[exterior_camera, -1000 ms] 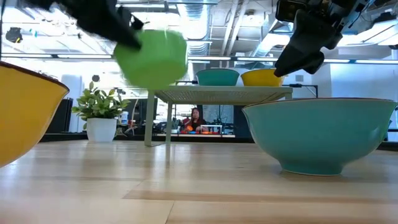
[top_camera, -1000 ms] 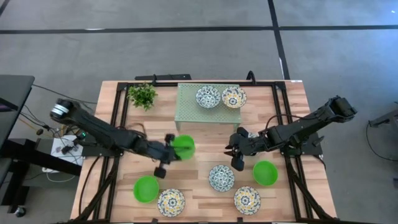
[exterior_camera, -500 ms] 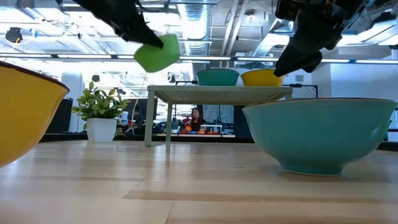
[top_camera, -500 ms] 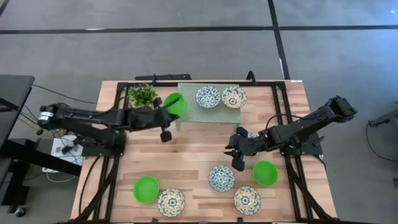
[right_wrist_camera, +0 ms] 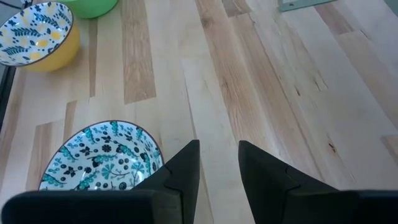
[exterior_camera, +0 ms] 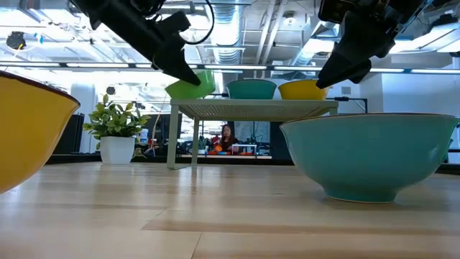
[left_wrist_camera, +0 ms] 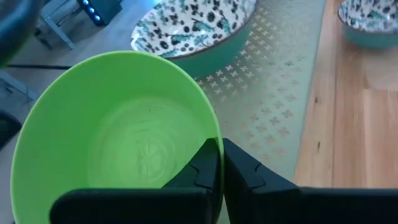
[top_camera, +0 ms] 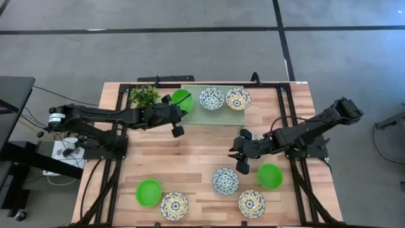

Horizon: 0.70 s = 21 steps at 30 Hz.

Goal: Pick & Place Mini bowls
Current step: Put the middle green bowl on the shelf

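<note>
My left gripper (top_camera: pixel 172 107) is shut on a plain green mini bowl (top_camera: pixel 183 100) over the left end of the pale green rack (top_camera: pixel 212 114). In the low view the bowl (exterior_camera: pixel 191 85) is tilted, just above the rack top. A white-and-blue bowl (top_camera: pixel 211 99) and a yellow-and-blue bowl (top_camera: pixel 238 99) stand on the rack. My right gripper (top_camera: pixel 241 158) is open and empty, above the table beside a white-and-blue bowl (top_camera: pixel 225 181). My left gripper pinches the green bowl's rim (left_wrist_camera: pixel 210 138), one finger inside the bowl and one outside. The fingers come from the table's left side, slanting down. The bowl is tilted at the rack's left end; whether it touches the rack top, I cannot tell.
On the table's near part stand two green bowls (top_camera: pixel 149 192) (top_camera: pixel 270 176) and two yellow-and-blue bowls (top_camera: pixel 173 206) (top_camera: pixel 251 203). A small potted plant (top_camera: pixel 145 96) stands left of the rack, close to my left arm.
My left gripper has carried the green bowl from above the table's middle toward the far edge, to the rack's left end, and now holds it close over the rack top. The bowl has stayed tilted in the hold.
</note>
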Tool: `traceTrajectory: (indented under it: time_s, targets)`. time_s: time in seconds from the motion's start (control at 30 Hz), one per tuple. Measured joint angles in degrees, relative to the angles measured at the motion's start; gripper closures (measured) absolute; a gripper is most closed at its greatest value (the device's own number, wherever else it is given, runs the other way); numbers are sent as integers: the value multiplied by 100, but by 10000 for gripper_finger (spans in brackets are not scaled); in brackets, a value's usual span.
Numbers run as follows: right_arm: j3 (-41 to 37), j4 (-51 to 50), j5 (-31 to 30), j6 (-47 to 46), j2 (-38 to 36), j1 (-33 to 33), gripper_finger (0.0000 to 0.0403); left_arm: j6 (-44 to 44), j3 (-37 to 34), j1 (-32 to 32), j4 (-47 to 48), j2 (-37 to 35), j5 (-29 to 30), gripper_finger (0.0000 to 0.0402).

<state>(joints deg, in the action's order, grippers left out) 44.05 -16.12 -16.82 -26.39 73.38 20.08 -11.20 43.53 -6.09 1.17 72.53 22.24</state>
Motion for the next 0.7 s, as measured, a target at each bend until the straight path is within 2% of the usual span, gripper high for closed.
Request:
traceTrajectory:
  time_s: [0.37, 0.53, 0.7]
  targets:
    - [0, -2, 4, -2, 0, -95, 296, -37, 0, -401, -144, 35, -49, 391]
    - [0, -2, 9, -2, 0, -229, 296, -37, 0, -581, -317, 33, -786, 389]
    - [0, -2, 15, -2, 0, -304, 296, -60, 0, -705, -309, 33, -1030, 388]
